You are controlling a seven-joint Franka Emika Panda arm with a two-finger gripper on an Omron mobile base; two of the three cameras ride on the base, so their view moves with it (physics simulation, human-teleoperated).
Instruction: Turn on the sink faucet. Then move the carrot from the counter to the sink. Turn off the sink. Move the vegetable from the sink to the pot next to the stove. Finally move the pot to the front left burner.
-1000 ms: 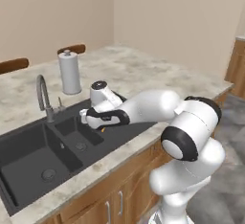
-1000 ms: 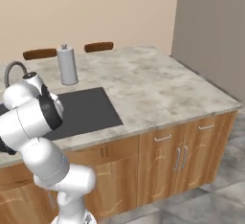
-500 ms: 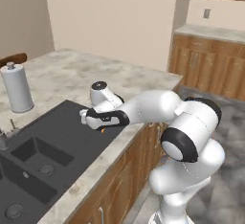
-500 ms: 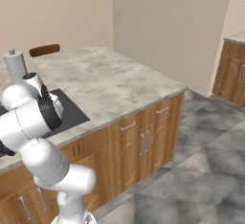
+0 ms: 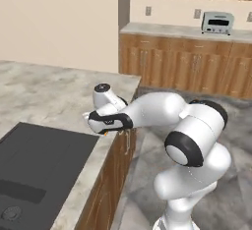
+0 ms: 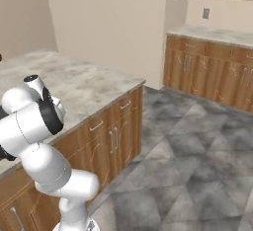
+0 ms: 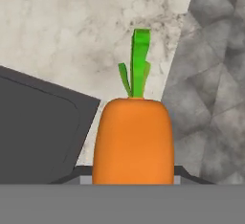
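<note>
Above the right-hand edge of the bench, the end effector hangs low with its dark fingers partly closed around the carrot. From the hand view the carrot stands up between the finger tips, its blunt orange body close to the lens and its green top pointing away, toward the marbled stone. From the left base view only a small orange sliver of it peeks out under the dark fingers, just past the near corner of the sink.

Under the carrot in the hand view, the sink's dark rounded corner lies to one side, pale bench stone runs behind the green top, and grey tiled floor shows on the other side, so the held carrot sits over the strip of bench between the sink and the bench edge.

Further out, the white arm reaches leftward from its base across the bench end. Brown cabinets stand below the stone. Across the floor, a second run of wooden cabinets lines the far wall, with a small silver toaster oven on top.
</note>
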